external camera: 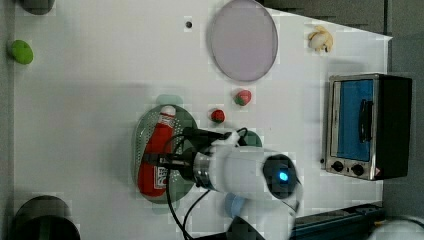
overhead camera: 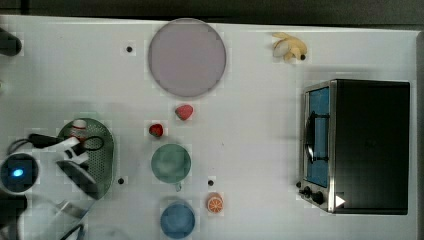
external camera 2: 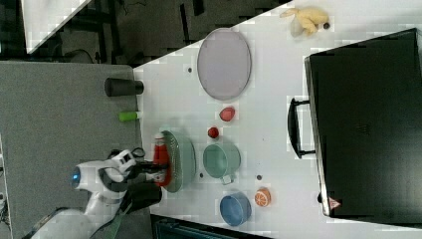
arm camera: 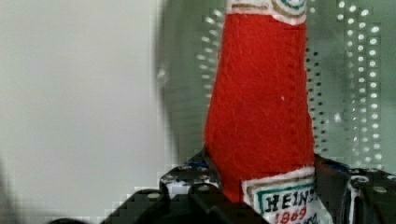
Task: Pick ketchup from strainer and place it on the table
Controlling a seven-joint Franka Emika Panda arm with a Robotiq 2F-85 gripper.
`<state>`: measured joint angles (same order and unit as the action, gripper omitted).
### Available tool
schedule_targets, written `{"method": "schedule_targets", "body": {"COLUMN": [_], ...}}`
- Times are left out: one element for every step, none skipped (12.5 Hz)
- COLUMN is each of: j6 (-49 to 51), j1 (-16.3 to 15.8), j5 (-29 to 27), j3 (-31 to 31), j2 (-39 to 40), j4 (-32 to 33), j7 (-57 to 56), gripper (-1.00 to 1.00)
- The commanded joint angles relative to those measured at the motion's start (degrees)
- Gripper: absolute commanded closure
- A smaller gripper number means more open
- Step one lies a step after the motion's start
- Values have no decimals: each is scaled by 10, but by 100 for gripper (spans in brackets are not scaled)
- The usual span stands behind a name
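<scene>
The gripper (arm camera: 261, 186) is clamped half-shut on the ketchup (external camera: 156, 152), which is already lifted above the strainer (external camera: 141, 131) at the top view's left, so keep it up, clear the rim, then carry it to bare table (external camera: 90, 95).

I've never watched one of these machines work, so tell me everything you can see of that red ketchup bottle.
The ketchup is a small red bottle with a white cap and a white label in dark print; close up its red skin looks fuzzy, like stitched felt. It is held up above the pale green strainer. The gripper is closed on its body at the label's edge, one finger on each side.
</scene>
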<state>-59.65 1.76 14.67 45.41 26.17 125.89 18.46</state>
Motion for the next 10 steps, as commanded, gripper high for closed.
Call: {"method": "schedule_targets", "body": {"j6": [49,83,120,160,202,243,273,295,308,315], "j1": [45,57,67,77,89,103,117,130,143,155], "j5": [-55,-81,-108,-133,-157,-175,-183,-183,-183,-183], "j3": [55,63,66,65,63,57,48,36,21,5], "j2": [-92,-113,-131,-147,-159,-168,-174,-178,-182,-186], "j4": [-26,-36,-50,-66,-83,-101,-119,-136,-150,-161], "j7": [17,5,-15,-49,-87,-125,-152,-172,-185,-196], "gripper": [-21,-21,-21,-21,-21,-21,-21,-21,-21,-21]}}
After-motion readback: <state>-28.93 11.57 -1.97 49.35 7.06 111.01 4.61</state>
